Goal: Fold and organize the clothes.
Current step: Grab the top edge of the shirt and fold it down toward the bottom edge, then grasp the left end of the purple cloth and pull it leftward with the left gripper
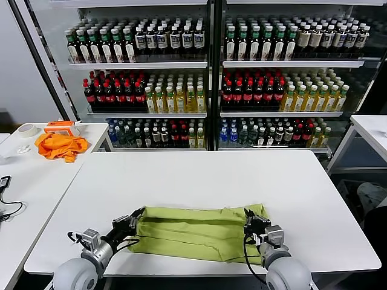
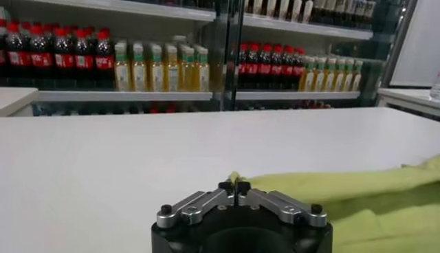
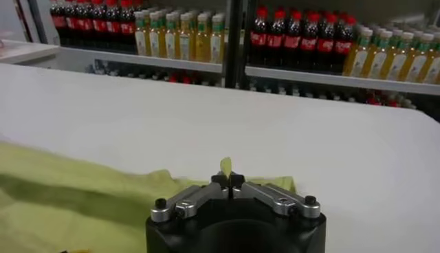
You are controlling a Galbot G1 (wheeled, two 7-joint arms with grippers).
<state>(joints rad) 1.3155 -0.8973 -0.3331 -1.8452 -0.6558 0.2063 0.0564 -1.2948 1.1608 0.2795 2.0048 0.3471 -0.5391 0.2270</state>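
One lime-green T-shirt [image 1: 196, 232] lies folded into a long band across the near part of the white table [image 1: 199, 175], close to its front edge. The left gripper [image 1: 138, 216] sits low at the shirt's left end, its arm reaching in from the near left corner and angled toward the cloth; in the left wrist view its fingertips [image 2: 225, 187] are pressed together with a bit of green fabric pinched between them. The right gripper [image 1: 249, 215] sits at the shirt's right end, its arm coming up from the near right corner; in the right wrist view its jaws are likewise clenched, a small peak of the shirt [image 3: 226, 166] standing up between the tips. Both grippers are raised a little way above the tabletop.

Behind the shirt, past the far edge of the table, stand two glass-fronted coolers [image 1: 208, 72] with rows of bottles. To the shirt's far left a second white table [image 1: 36, 175] carries one orange cloth [image 1: 59, 145], one roll of tape [image 1: 26, 129] and a black cable [image 1: 7, 208]. A third table [image 1: 372, 130] shows at the far right.
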